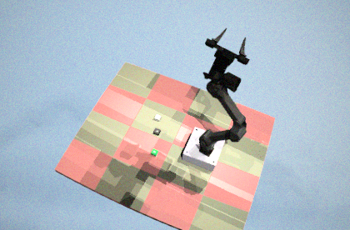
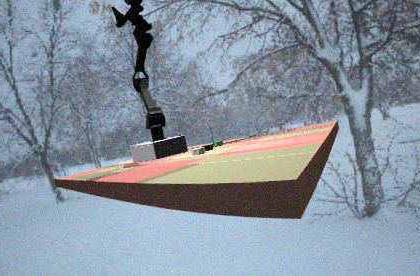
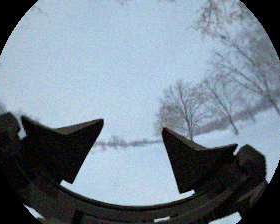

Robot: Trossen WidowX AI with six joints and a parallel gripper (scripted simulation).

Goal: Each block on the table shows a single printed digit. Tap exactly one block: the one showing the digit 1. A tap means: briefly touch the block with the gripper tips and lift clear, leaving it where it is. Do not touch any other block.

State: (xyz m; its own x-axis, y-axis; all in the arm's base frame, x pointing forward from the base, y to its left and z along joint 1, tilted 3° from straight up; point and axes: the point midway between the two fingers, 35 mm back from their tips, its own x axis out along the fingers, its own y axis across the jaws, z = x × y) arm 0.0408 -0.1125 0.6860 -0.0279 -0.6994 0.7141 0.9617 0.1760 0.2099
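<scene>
A white block [image 1: 157, 117] [image 2: 198, 151], a dark grey or black block [image 1: 157, 132] [image 2: 208, 147] and a green block [image 1: 154, 152] [image 2: 218, 143] stand in a loose row on the checkered table. Their digits are too small to read in the top and exterior views, so I cannot tell which shows the 1. My gripper [image 1: 235, 35] [image 3: 133, 126] is open and empty. It is raised high above the table, far from all the blocks, with its fingers pointing away from them. The wrist view shows only the fingers and the snowy background, no block.
The arm's white base box [image 1: 200, 160] [image 2: 144, 152] stands on the table to the right of the blocks in the top view. The table [image 1: 79, 167] [image 2: 270, 172] has red and olive squares, with shadows across it and a thick dark side edge.
</scene>
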